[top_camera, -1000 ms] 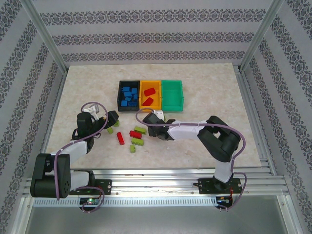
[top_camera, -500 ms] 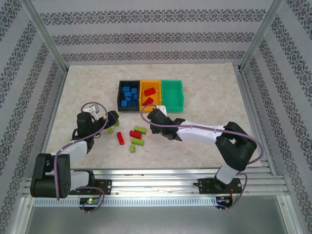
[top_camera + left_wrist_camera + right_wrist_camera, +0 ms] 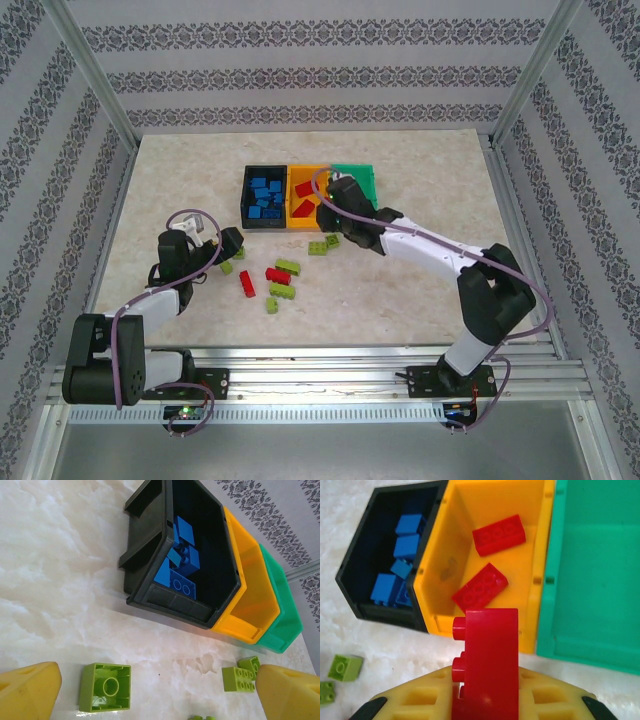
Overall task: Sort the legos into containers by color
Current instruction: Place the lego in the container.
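Pinched in the right gripper (image 3: 485,700), the red brick (image 3: 492,645) hangs over the near rim of the orange bin (image 3: 475,510), so an early release could bounce it outside.

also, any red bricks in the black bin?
No, the black bin holds just blue bricks; red ones lie in the orange bin.

Red lego (image 3: 490,650), lower end off-frame.

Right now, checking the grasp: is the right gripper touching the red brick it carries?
Touching. Right wrist view: the right gripper is clamped on the red brick, no gap.
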